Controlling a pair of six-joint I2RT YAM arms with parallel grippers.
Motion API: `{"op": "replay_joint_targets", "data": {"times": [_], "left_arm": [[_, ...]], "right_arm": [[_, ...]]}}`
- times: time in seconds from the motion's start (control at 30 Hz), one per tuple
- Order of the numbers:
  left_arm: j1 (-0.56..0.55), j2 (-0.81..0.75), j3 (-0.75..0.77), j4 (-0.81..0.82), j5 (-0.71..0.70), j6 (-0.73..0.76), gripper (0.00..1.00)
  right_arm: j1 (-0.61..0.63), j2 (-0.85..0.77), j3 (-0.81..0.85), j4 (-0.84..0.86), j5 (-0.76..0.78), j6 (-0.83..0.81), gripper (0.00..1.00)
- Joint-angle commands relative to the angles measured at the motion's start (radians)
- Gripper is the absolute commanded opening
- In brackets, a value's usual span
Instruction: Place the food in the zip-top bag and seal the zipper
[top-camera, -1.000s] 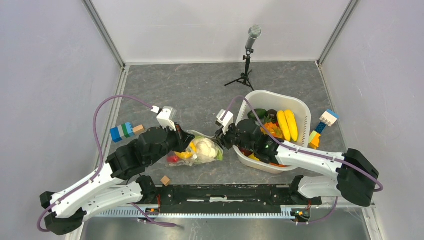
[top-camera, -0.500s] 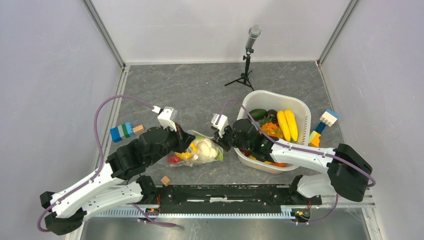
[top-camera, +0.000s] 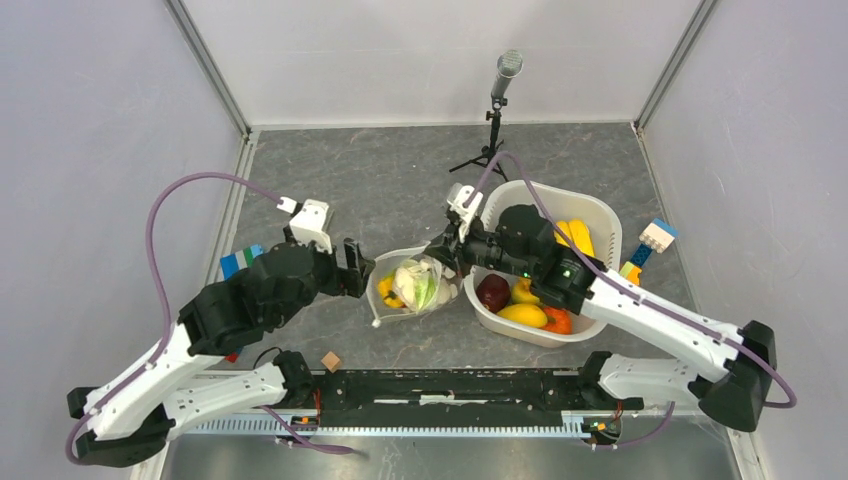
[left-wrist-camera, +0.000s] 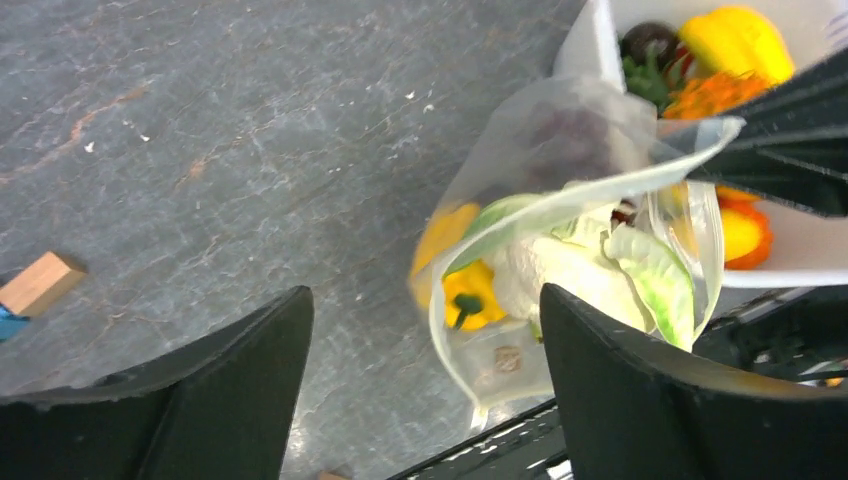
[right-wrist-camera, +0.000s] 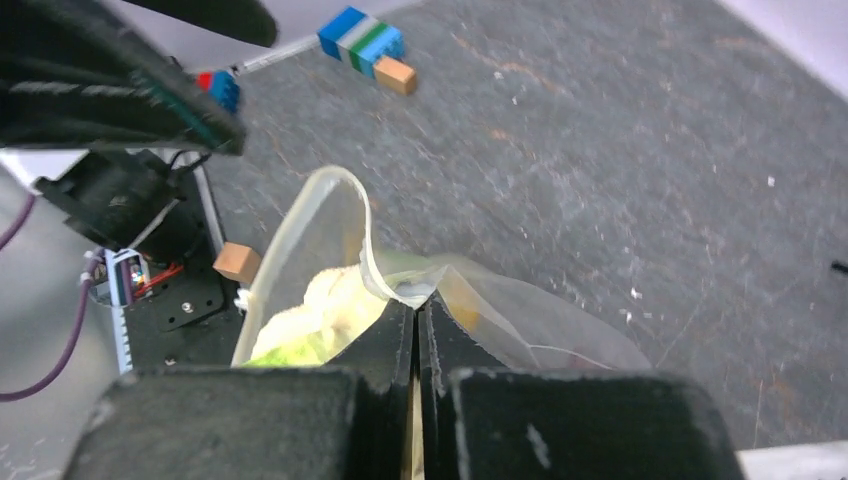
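Where half a second ago both grippers met over the zip-top bag, the top view now has the right gripper pinching the bag's far right edge and holding it up just left of the white basket. The left gripper has let go and drawn back to the left, its jaws apart. The clear bag sags around a white cauliflower and a yellow pepper. In the left wrist view the fingers stand wide, clear of the bag, and the whitish zipper runs across above the cauliflower and a green leaf. In the right wrist view the fingers press together on a fold of the rim, and the mouth gapes to the left above the grey table.
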Motion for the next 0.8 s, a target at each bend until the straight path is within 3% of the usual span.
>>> {"op": "replay_joint_targets", "data": {"times": [0.0, 0.3, 0.6, 0.77], "left_arm": [[0.003, 0.049, -0.028, -0.047, 0.010, -0.005, 0.96], [0.004, -0.008, -0.208, 0.100, 0.149, -0.095, 0.98], [0.007, -0.087, -0.428, 0.332, 0.084, -0.272, 0.93], [0.021, -0.078, -0.470, 0.448, 0.045, -0.158, 0.90]], "right_arm": [[-0.037, 0.097, 0.051, -0.078, 0.078, 0.063, 0.00], [-0.172, 0.166, 0.074, 0.038, 0.109, 0.136, 0.00], [-0.213, 0.180, 0.055, 0.072, 0.058, 0.137, 0.00], [-0.212, 0.168, 0.042, 0.077, 0.055, 0.123, 0.00]]}}
